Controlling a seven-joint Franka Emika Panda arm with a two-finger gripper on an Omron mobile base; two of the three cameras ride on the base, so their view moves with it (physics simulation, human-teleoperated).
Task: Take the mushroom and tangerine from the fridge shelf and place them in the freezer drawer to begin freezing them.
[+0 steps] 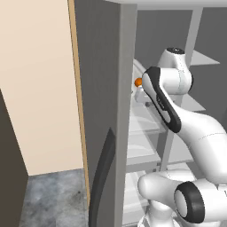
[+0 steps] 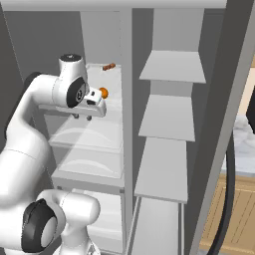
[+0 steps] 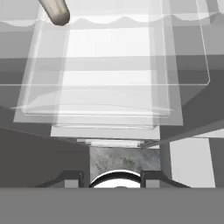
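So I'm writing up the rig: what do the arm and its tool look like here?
The arm is glossy white, built of rounded segments with black bands and black discs at the joints. The tool is a small white block at the wrist; its finger tips look dark grey. No cables show.

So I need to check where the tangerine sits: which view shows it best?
The right base view: the tangerine shows as a whole orange ball right beside the robot's wrist, on the fridge shelf. In the left base view the tangerine is a sliver, cut off by the robot's arm.
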